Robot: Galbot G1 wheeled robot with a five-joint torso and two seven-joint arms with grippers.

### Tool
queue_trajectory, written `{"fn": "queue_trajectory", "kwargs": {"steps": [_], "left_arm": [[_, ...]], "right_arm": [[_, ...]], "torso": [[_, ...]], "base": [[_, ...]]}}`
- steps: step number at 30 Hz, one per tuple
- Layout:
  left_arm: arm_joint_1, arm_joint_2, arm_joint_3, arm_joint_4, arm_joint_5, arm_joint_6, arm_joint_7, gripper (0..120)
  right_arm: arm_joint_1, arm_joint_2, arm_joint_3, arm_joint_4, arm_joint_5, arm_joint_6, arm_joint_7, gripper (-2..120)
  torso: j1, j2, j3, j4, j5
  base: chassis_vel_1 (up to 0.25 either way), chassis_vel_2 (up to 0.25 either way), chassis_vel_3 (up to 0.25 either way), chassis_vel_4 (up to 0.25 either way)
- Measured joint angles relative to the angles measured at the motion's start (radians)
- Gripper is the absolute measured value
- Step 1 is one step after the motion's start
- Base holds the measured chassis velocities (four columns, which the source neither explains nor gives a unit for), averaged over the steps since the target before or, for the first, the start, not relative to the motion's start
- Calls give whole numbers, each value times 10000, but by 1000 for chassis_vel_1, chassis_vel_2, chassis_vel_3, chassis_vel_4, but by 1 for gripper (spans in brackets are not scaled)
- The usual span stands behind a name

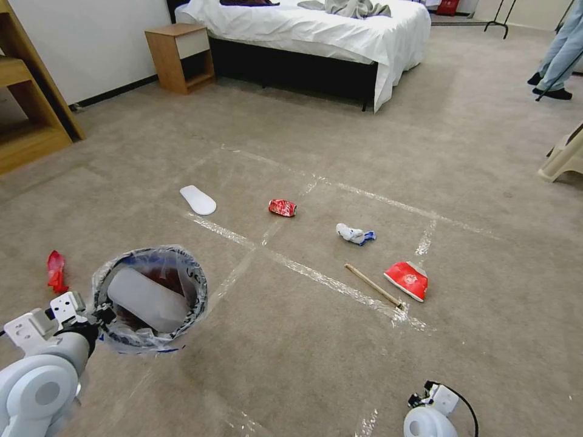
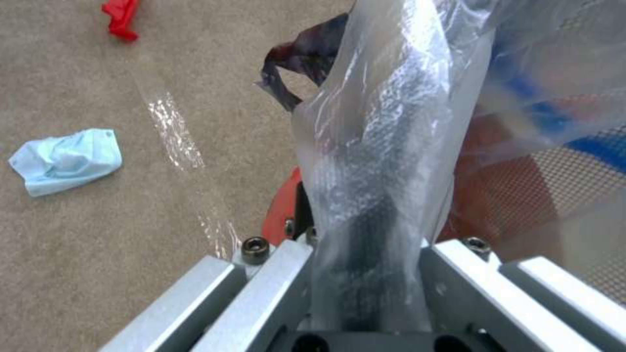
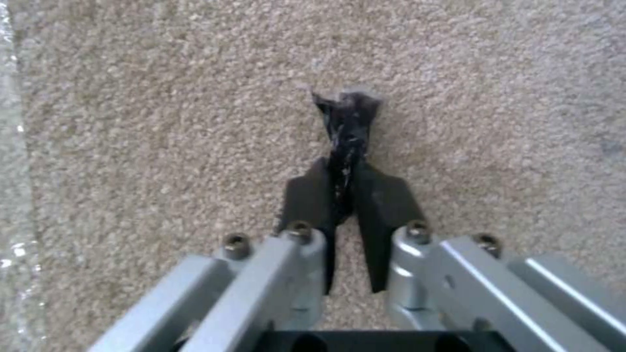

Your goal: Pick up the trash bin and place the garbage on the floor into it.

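Your left gripper (image 1: 100,315) clamps the trash bin (image 1: 150,298) rim at its 9 o'clock; your right gripper (image 3: 346,195) is closing on a black scrap at the floor (image 3: 163,122).

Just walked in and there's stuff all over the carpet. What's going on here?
The robot is clearing litter. Its left hand is clamped on the rim of the trash bin, with a white slipper already inside. Another slipper, a red can, a tissue, a stick and red wrappers lie on the floor. The right hand is closing on a black scrap.
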Motion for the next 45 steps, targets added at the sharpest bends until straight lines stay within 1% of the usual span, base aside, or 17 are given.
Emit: {"fn": "queue_trajectory", "kwargs": {"steps": [2,10,16,17,19,20,24,28,30,32,34,36,37,40,41,44,45], "left_arm": [[11,-9,2,-18,21,-14,9,0],[16,-11,2,19,60,-31,21,0],[17,-3,3,52,76,-35,35,0],[17,12,3,51,76,-37,36,0],[17,27,3,37,75,-37,36,0],[20,44,2,2,69,-37,36,0],[32,72,3,-36,47,-37,35,0],[88,154,6,-189,-81,-26,-16,0],[87,162,12,-205,-105,-22,-28,0],[75,217,78,-313,-289,27,-122,0],[74,237,98,-362,-370,52,-166,0],[81,275,133,-488,-565,117,-267,0],[81,275,133,-488,-565,117,-267,0],[88,283,174,-645,-820,207,-417,0],[88,283,174,-645,-820,207,-417,0],[158,282,203,-750,-942,287,-471,0],[158,282,203,-750,-942,287,-471,0]], "right_arm": [[-11,0,-5,-44,-70,62,-40,0],[-272,-146,96,395,-326,291,-334,0],[-610,-578,253,1228,-1061,1292,-1365,0],[-730,-815,291,1642,-1486,2134,-2120,0],[-790,-1084,315,2061,-1836,3007,-2945,0],[-760,-1426,349,2486,-2160,4005,-3866,0],[-655,-1878,350,2916,-2323,4845,-4911,0],[-45,-3223,138,4227,-2334,6634,-7101,0],[-6,-3307,110,4328,-2329,6692,-7182,0],[377,-4137,-205,5257,-2301,7034,-7804,0],[531,-4486,-384,5530,-2300,7105,-7970,0],[1194,-5449,-1080,6011,-2302,7216,-8261,0],[1194,-5449,-1080,6011,-2302,7216,-8261,0],[2536,-6387,-2257,6221,-2170,7269,-8435,0],[2536,-6387,-2257,6221,-2170,7269,-8435,0],[4528,-6959,-4058,6173,-1734,7270,-8538,0],[4528,-6959,-4058,6173,-1734,7270,-8538,0]], "torso": [[0,0,0,0,0],[0,0,0,0,2],[0,0,0,-1,2],[0,0,0,-1,1],[0,0,0,-2,1],[0,0,0,0,0],[0,-1,0,-1,2],[0,0,0,0,1],[0,0,0,1,1],[0,0,0,0,0],[0,-1,1,0,0],[0,0,0,-2,1],[0,0,0,-2,1],[0,-1,1,-1,1],[0,-1,1,-1,1],[0,0,0,1,0],[0,0,0,1,0]], "base": [[0,0,0,0],[0,0,0,0],[0,0,0,0],[0,0,0,0],[0,0,0,0],[0,0,0,0],[0,0,0,0],[0,0,0,0],[0,0,0,0],[0,0,0,0],[0,0,0,0],[0,0,0,0],[0,0,0,0],[0,0,0,0],[0,0,0,0],[0,0,0,0],[0,0,0,0]]}}
